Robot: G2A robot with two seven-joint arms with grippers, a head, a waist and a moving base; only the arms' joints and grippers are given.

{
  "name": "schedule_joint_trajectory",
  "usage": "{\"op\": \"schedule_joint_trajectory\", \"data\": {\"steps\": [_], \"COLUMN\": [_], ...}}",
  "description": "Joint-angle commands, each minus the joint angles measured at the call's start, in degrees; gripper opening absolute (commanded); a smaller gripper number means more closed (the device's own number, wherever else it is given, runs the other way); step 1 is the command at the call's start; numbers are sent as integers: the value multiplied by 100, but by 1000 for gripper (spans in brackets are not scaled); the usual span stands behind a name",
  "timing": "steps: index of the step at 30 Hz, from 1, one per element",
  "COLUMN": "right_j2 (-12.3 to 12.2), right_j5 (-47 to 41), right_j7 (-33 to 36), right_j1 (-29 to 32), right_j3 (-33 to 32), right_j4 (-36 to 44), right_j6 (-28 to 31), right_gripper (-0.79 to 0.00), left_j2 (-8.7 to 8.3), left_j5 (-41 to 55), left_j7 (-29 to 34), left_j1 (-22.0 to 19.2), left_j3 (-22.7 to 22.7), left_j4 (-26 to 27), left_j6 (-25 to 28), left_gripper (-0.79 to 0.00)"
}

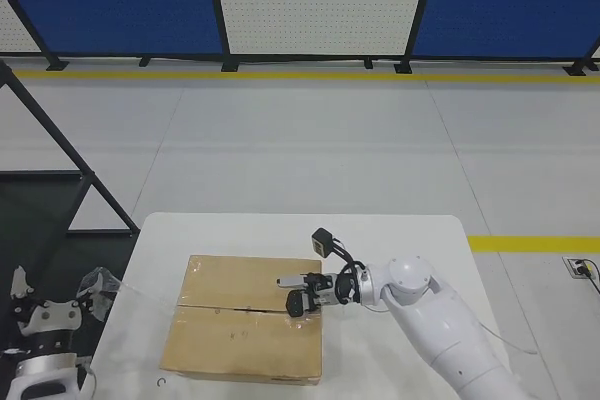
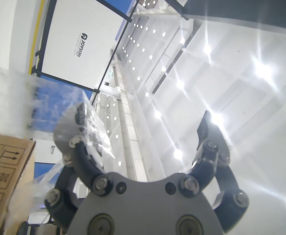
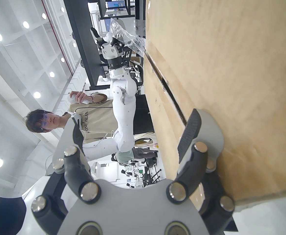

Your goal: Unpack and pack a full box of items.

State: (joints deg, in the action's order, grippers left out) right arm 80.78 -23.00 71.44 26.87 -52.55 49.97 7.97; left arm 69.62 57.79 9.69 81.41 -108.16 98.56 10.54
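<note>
A white table [image 1: 380,240] carries a closed cardboard box [image 1: 245,320], its two top flaps meeting at a seam [image 1: 230,309] across the middle. Off the table's left edge stands a black frame [image 1: 70,165], and blue partition panels [image 1: 120,25] line the far side of the floor behind a yellow line [image 1: 280,74]. A crumpled clear film [image 1: 100,285] clings to one finger of the left claw [image 1: 56,292] and stretches across toward the box's edge near the seam. It is the only thing between that claw and the carton.

The left claw hangs beyond the table's left edge, well apart from the box, with its fingers spread wide and gripping nothing. In its own wrist view the film [image 2: 91,125] wraps one finger, and a corner of the box [image 2: 3,162] shows to the side.

The right claw [image 1: 302,297] sits at the box's right edge, level with the seam. It is released. In the right wrist view one finger [image 3: 192,133] lies against the box top [image 3: 218,62] just beside the seam [image 3: 167,91], and the other stands off the carton.
</note>
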Motion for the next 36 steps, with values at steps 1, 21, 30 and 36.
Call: {"op": "schedule_joint_trajectory", "data": {"steps": [1, 21, 30, 36], "right_j2": [-15, -247, -281, -309], "right_j5": [17, 203, 181, 155], "right_j7": [0, 16, 22, 16], "right_j1": [23, 512, 629, 708], "right_j3": [-28, -408, -430, -464], "right_j4": [41, 785, 879, 944], "right_j6": [-23, -256, -240, -236], "right_gripper": [0, 0, 0, 0], "left_j2": [6, 77, 112, 139], "left_j5": [-1, -622, -1142, -1567], "left_j7": [39, 243, 213, 172], "left_j1": [49, 370, 316, 216], "left_j3": [-13, 374, 875, 1332], "left_j4": [163, 1579, 1807, 1851], "left_j6": [10, 13, -62, -147], "left_gripper": [0, 0, 0, 0]}}
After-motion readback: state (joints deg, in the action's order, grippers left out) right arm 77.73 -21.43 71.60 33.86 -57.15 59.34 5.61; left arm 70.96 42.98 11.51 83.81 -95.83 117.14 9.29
